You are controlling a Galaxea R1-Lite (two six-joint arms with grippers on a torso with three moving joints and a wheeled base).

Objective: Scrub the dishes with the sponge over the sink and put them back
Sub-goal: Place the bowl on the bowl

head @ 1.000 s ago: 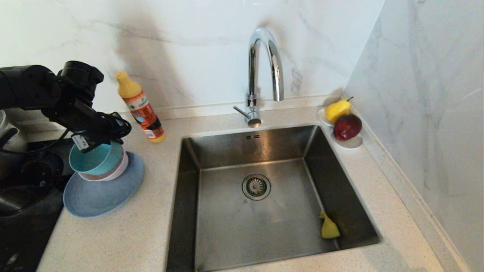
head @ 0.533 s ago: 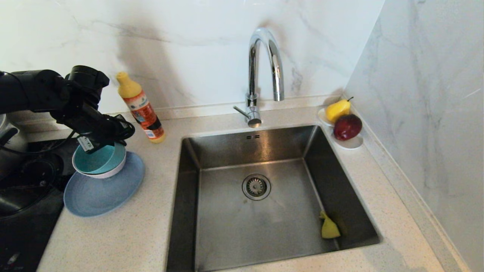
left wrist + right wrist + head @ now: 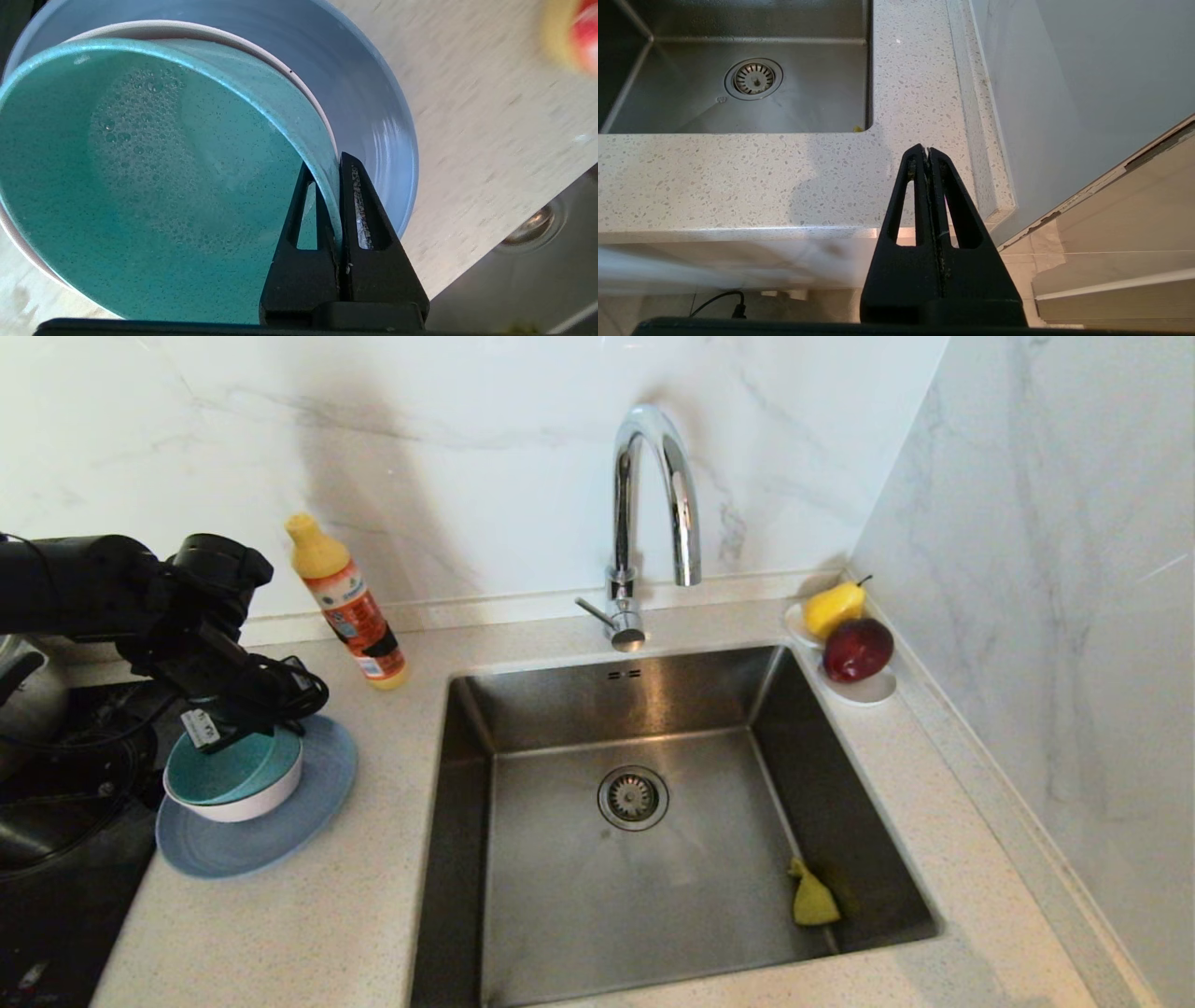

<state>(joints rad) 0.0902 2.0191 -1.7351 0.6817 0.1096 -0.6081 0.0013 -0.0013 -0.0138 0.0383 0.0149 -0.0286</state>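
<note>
Left of the sink (image 3: 523, 709), my left gripper (image 3: 250, 711) is shut on the far rim of the teal bowl (image 3: 229, 770). That bowl sits nested in the pale bowl (image 3: 245, 805), which rests on the grey-blue plate (image 3: 280, 831). The left wrist view shows one finger inside the soapy teal bowl (image 3: 140, 186) and one outside it, over the plate (image 3: 373, 116); the left gripper (image 3: 334, 163) pinches the rim. The yellow sponge (image 3: 812, 901) lies in the sink's near right corner. My right gripper (image 3: 927, 150) hangs shut and empty off the counter's front right corner.
A yellow-and-orange soap bottle (image 3: 347, 605) stands just behind the stack. The chrome tap (image 3: 653, 495) arches over the sink's back edge. A pear (image 3: 834, 607) and a red apple (image 3: 857, 649) sit on a white dish (image 3: 864, 689) by the right wall. A black hob (image 3: 65, 803) borders the plate.
My left gripper has come down and towards me with the teal bowl. The bowl was raised and tilted above the pale bowl; now it sits nested in it.
</note>
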